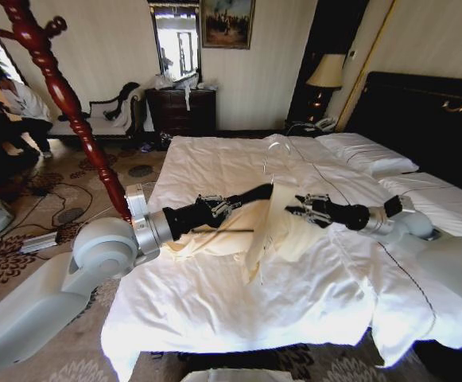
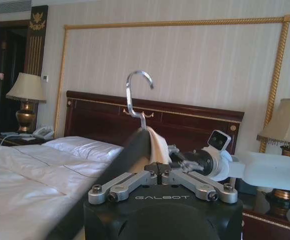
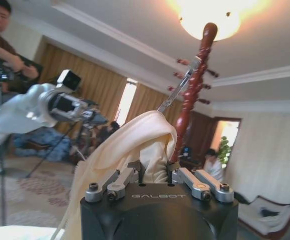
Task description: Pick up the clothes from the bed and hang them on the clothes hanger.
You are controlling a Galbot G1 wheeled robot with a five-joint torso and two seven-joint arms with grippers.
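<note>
White bed (image 1: 238,318), dark headboard (image 1: 421,103), patterned carpet (image 1: 64,215), cream striped walls (image 1: 254,87)

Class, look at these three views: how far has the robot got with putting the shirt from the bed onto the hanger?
Done: the cream shirt is lifted off the bed and draped over one side of the black hanger. In hand: the left gripper holds the hanger's bare arm, and the right gripper pinches the cloth by the silver hook. Left: the bare arm is still uncovered, and a sleeve trails on the sheet.
</note>
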